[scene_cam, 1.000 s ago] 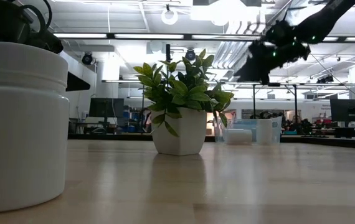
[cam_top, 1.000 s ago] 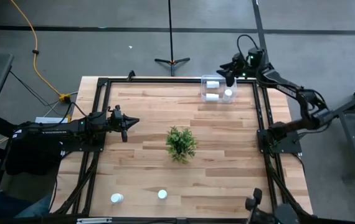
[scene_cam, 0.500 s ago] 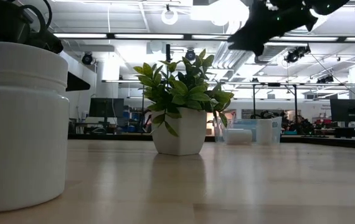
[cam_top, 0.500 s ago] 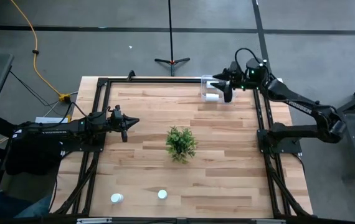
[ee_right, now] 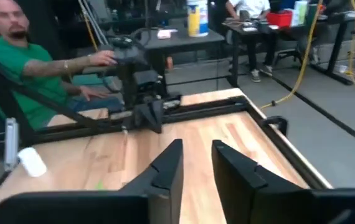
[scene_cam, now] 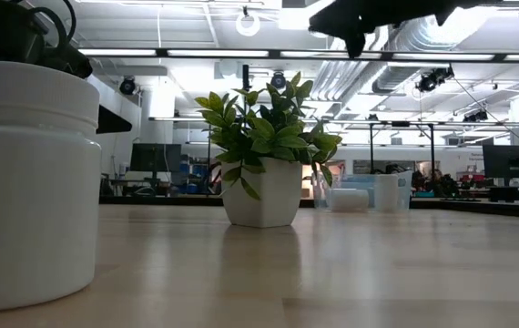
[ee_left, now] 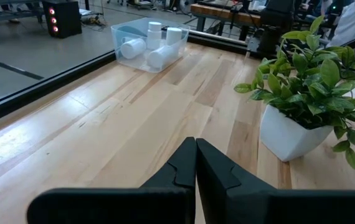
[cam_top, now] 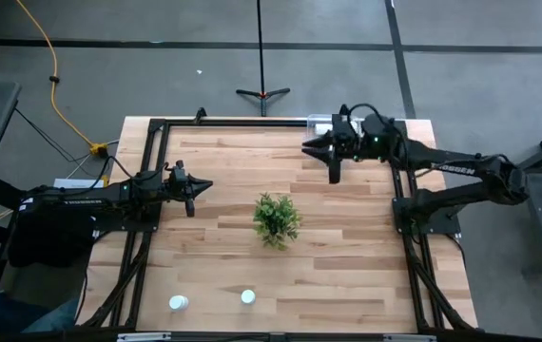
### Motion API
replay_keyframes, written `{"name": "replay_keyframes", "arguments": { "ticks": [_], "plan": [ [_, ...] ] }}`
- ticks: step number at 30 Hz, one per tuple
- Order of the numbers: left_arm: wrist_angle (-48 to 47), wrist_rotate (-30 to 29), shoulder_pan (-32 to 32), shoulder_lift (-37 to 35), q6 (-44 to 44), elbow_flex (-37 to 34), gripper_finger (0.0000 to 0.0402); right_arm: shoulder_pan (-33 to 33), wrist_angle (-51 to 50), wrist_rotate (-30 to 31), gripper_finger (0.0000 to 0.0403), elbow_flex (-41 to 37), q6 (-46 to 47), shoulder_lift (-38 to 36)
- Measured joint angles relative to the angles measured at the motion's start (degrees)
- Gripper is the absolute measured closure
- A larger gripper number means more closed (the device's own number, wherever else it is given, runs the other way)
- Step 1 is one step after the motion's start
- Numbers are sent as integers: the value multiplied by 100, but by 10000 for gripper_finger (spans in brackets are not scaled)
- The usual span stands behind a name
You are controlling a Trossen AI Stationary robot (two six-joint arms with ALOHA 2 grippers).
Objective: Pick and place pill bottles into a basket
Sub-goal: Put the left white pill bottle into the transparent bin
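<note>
The clear basket [ee_left: 147, 45] stands at the table's far right corner and holds several white pill bottles [ee_left: 156, 34]. In the high view my right arm covers most of the basket [cam_top: 318, 122]. It also shows in the low view [scene_cam: 369, 192]. Two more bottles stand near the table's near edge [cam_top: 178, 303] [cam_top: 247, 297]; one fills the left of the low view [scene_cam: 32, 182]. My right gripper [cam_top: 324, 154] is nearly shut and empty, high above the table just left of the basket. My left gripper [ee_left: 195, 158] is shut and empty at the table's left side.
A small green plant in a white pot [cam_top: 276, 218] stands at the table's middle, between the basket and the near bottles. A black frame [cam_top: 157, 128] runs along the table's edges. A person in a green shirt [ee_right: 15, 68] sits beyond the table's left side.
My right gripper has gone from above the basket toward the table's left and a little toward its near edge, and it has risen. The basket and its bottles have stayed where they were.
</note>
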Motion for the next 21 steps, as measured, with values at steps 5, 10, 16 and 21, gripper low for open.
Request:
{"name": "replay_keyframes", "arguments": {
  "ticks": [5, 10, 16, 21],
  "plan": [
    [0, 0, 0, 1, 0, 1, 355, 493, 3071, 319, 362, -1250, 886, 6],
    [1, -1, 0, 0, 0, 1, 355, 550, 4905, 807, 393, -3001, 1341, -239],
    [2, 0, 0, 2, 0, 1, 355, 356, 4692, 973, 399, -4060, 1587, -1557],
    [2, 0, 0, 0, -1, 1, 355, 316, 2757, 873, 400, -4122, 1449, -2925]
  ]
}}
